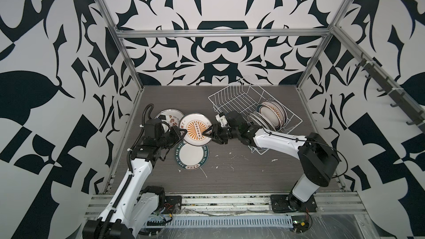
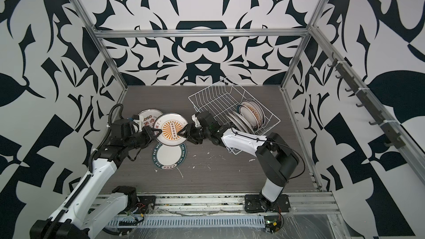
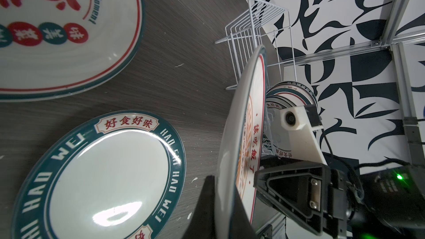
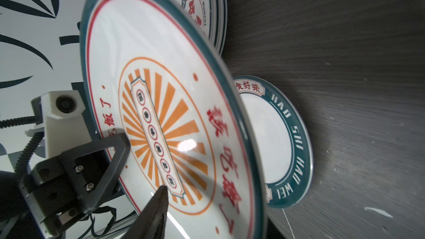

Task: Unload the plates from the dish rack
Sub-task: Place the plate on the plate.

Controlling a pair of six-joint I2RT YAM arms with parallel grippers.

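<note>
My left pincer (image 1: 182, 132) pinches the sunburst plate (image 1: 195, 129) at its 9 o'clock rim, in the air at 9 o'clock from the dish rack (image 1: 230, 97), so I should slide my right pincer (image 1: 205, 133), whose jaws are opening, slowly off toward 3 o'clock.

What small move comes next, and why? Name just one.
Likely pull the right gripper straight back off the sunburst plate. Its jaws look parted around the plate's rim, while the left gripper is shut on the opposite rim, so the plate seems handed over.
</note>
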